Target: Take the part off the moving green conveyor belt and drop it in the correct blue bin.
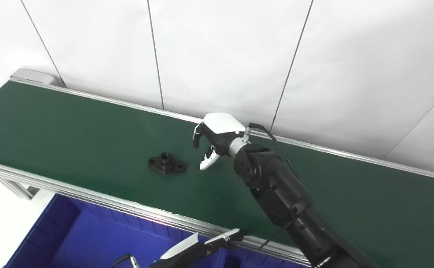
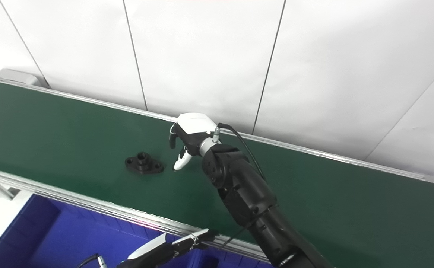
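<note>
step: pre-grasp | right hand (image 1: 212, 140) over green conveyor belt (image 1: 53, 123), fingers apart and curled down, holding nothing, poised to meet the part | black flanged part (image 1: 167, 163) flat on belt just beside fingertips, apart | left hand (image 1: 202, 245) low at belt's near edge above blue bin (image 1: 75, 238), closure cannot tell, waiting

right arm (image 1: 276, 186): black, jointed | robot hand (image 1: 217, 136): white shell | black cable (image 1: 276, 143)

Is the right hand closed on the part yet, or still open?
Open. The right hand hovers over the belt with fingers apart, beside the black part, which lies flat and untouched with a gap between them.
</note>
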{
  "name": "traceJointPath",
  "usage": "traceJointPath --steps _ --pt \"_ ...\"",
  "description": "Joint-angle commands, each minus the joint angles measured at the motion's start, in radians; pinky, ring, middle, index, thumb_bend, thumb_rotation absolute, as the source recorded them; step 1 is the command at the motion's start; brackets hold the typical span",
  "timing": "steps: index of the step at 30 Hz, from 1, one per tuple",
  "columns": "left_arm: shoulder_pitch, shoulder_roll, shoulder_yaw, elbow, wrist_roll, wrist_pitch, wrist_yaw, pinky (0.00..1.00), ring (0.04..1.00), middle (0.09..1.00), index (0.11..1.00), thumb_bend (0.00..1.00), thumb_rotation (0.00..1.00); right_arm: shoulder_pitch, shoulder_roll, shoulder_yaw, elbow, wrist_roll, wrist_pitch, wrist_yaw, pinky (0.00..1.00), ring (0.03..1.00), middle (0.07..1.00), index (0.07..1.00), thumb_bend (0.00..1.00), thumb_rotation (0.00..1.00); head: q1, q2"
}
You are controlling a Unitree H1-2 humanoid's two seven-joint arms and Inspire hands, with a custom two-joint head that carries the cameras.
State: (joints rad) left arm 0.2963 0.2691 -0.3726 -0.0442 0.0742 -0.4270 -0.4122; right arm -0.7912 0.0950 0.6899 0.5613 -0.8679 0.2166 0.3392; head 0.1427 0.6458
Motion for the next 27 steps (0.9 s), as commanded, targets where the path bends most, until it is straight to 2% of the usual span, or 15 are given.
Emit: traceJointPath --steps 1,7,11,14,20,24,25,27 --pt "0.003 0.006 0.005 -0.026 -0.005 -0.038 0.012 0.9 0.965 1.0 0.972 0.45 0.27 -0.045 0.025 0.003 -0.002 0.006 -0.046 -0.038 0.68 0.753 0.768 0.623 0.85 0.12 0.002 0.001" --pt "0.005 0.006 0.006 -0.028 -0.006 -0.039 0.012 0.91 0.971 1.0 0.97 0.45 0.26 -0.048 0.034 0.025 0.028 0.011 -0.044 -0.032 0.73 0.774 0.768 0.606 0.86 0.15 0.002 0.004" --pt "0.006 0.006 0.006 -0.027 -0.002 -0.039 0.013 0.91 0.97 1.0 0.972 0.45 0.29 -0.046 0.044 0.028 0.057 0.019 -0.039 -0.038 0.69 0.767 0.775 0.611 0.86 0.14 0.004 0.005" --pt "0.01 0.006 0.007 -0.034 0.003 -0.032 0.013 0.91 0.968 1.0 0.972 0.44 0.29 -0.043 0.053 0.038 0.073 0.018 -0.029 -0.039 0.6 0.716 0.752 0.616 0.91 0.18 0.003 0.005" --pt "0.017 0.004 0.006 -0.036 0.002 -0.033 0.013 0.91 0.966 0.997 0.969 0.45 0.3 -0.03 0.069 0.053 0.112 0.014 -0.026 -0.053 0.61 0.759 0.806 0.628 0.94 0.25 0.005 0.008" --pt "0.02 0.006 0.005 -0.043 0.009 -0.023 0.012 0.91 0.966 0.999 0.972 0.45 0.3 -0.023 0.081 0.062 0.15 0.014 -0.028 -0.082 0.58 0.736 0.774 0.612 0.94 0.26 0.008 0.01" --pt "0.022 0.007 0.005 -0.044 0.011 -0.021 0.012 0.91 0.966 0.999 0.972 0.45 0.3 -0.019 0.083 0.064 0.159 0.014 -0.032 -0.096 0.59 0.761 0.777 0.618 0.95 0.26 0.009 0.011" --pt "0.023 0.008 0.006 -0.046 0.012 -0.018 0.012 0.91 0.966 1.0 0.973 0.45 0.29 -0.014 0.088 0.068 0.178 0.015 -0.045 -0.126 0.59 0.757 0.754 0.579 0.95 0.24 0.009 0.013"
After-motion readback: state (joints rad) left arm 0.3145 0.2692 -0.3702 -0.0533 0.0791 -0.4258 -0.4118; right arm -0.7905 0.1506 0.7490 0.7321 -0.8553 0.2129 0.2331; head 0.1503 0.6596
